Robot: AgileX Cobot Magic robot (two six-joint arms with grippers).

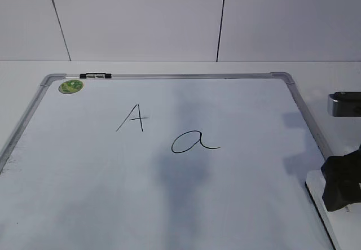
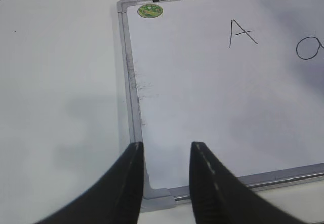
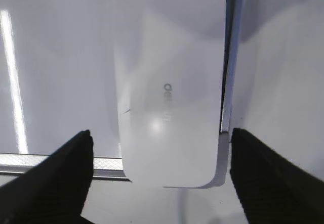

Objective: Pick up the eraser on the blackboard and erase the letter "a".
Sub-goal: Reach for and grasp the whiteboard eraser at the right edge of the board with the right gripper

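Note:
The blackboard is a white board with a silver frame, lying flat. The cursive letter "a" is in black near its middle, right of a capital "A". The white eraser lies at the board's near right corner, over the frame; only its edge shows in the exterior view. My right gripper is open, one finger on each side of the eraser and not touching it; it shows at the right edge of the exterior view. My left gripper is open and empty above the board's near left corner.
A round green magnet sits at the board's far left corner, with a black-and-silver clip on the top frame beside it. White table surrounds the board. A grey part of the right arm hangs at the right edge.

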